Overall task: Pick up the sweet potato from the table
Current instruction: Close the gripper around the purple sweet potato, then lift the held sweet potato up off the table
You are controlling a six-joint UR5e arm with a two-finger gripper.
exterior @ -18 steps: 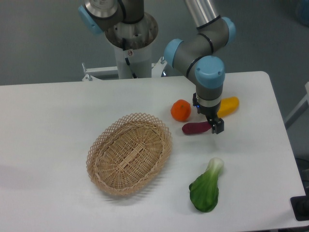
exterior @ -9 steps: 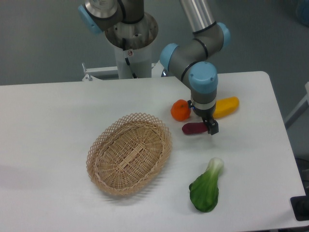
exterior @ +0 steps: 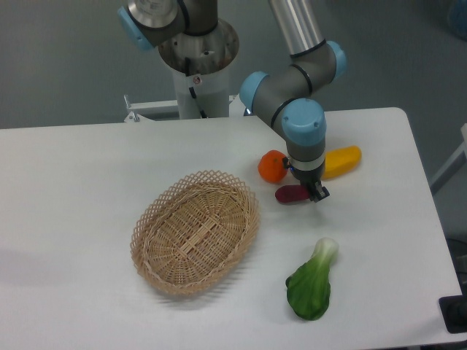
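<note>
Grey room, white table (exterior: 87, 189), fingers (exterior: 318, 192) at sweet potato (exterior: 290, 194), grip state unclear

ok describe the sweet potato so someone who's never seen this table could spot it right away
Start at the wicker basket in the middle of the white table and look right, to where the gripper comes down. The sweet potato lies there at the fingertips, just below the round orange fruit. It is the only dark reddish-purple item, small and elongated, unlike the yellow-orange vegetable nearby.
</note>
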